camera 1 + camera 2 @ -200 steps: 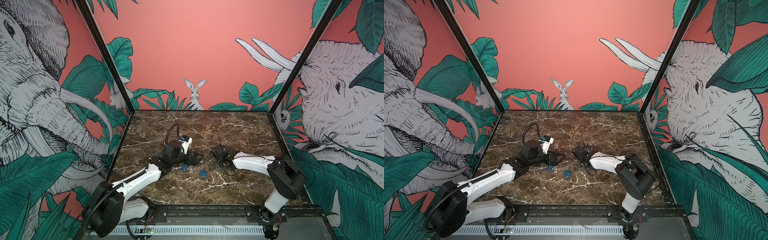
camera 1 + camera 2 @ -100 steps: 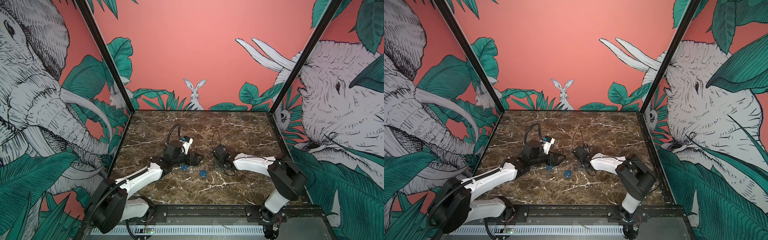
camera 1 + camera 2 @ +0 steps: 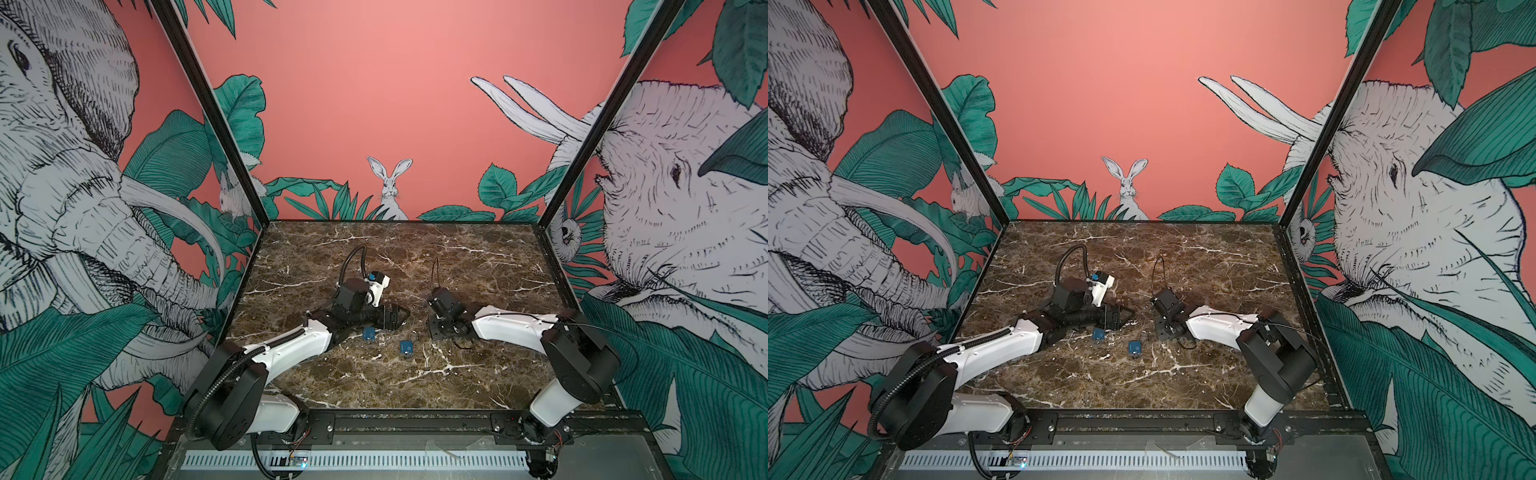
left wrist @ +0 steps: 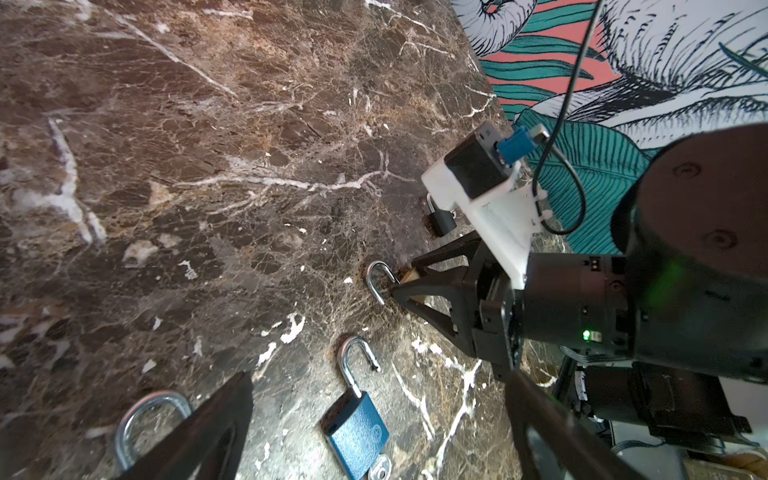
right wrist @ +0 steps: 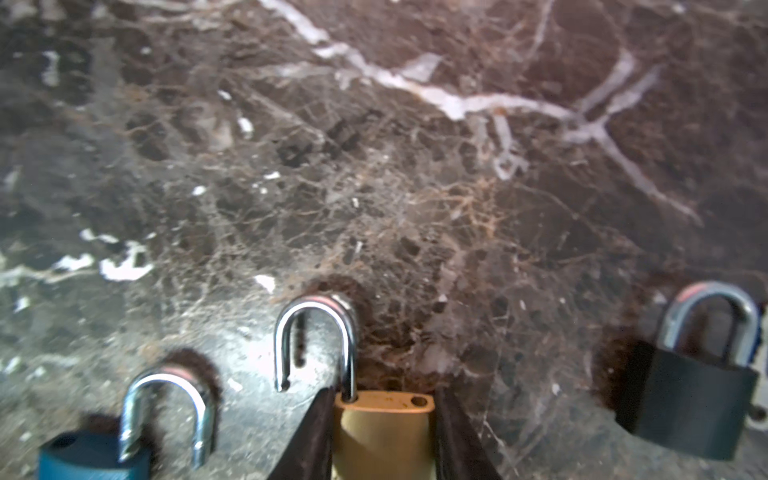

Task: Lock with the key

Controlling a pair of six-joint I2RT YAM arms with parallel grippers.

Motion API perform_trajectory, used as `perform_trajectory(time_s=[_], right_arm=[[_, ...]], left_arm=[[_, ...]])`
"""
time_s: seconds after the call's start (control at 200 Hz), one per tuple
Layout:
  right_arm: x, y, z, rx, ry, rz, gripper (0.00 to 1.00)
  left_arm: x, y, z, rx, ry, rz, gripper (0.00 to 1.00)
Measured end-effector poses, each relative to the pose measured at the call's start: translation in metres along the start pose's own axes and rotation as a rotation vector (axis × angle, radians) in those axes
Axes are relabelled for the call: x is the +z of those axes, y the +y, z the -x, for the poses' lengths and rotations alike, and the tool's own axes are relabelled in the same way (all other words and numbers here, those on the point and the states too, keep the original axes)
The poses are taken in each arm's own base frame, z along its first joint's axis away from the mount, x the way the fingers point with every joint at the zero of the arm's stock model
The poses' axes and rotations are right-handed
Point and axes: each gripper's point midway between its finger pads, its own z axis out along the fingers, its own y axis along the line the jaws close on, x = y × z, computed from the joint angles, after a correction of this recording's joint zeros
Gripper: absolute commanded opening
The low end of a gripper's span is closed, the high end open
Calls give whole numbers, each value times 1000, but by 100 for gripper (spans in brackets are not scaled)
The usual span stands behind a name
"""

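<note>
Grasp step: your right pincer (image 5: 384,392) clamps the open-shackled brass padlock (image 5: 382,436), your left pincer (image 4: 381,374) gapes empty; next, probably snap it shut.

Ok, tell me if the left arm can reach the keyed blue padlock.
Probably yes: the left gripper hangs open by the blue padlock, nothing covering it; the right gripper grips the brass padlock aside.

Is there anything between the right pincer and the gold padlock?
Nothing visible. The right pincer has its fingers against both sides of the gold padlock; the black padlock and the blue padlock lie apart from it.
</note>
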Motion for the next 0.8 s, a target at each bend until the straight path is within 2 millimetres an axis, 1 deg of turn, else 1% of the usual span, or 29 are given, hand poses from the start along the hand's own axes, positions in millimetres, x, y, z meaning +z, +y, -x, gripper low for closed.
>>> perform_trajectory(time_s=[0.09, 0.215, 0.34, 0.38, 0.47, 0.585, 0.8], right_arm=[[-10, 6, 10, -40, -22, 44, 26], [-29, 21, 31, -99, -77, 123, 26], [-48, 35, 44, -144, -123, 191, 26], [-54, 39, 48, -155, -137, 212, 26], [-64, 46, 56, -174, -161, 241, 25], [-71, 50, 60, -188, -174, 259, 25], [-74, 50, 56, -198, -160, 266, 25]], left_arm=[[4, 2, -2, -5, 9, -1, 92], [11, 5, -4, -11, 16, -11, 88], [21, 5, -7, -35, 34, -37, 82], [24, 4, -6, -44, 39, -50, 80], [29, -2, 0, -58, 33, -82, 77], [30, -10, 10, -63, 15, -118, 75], [28, -24, 25, -60, -11, -170, 68]])
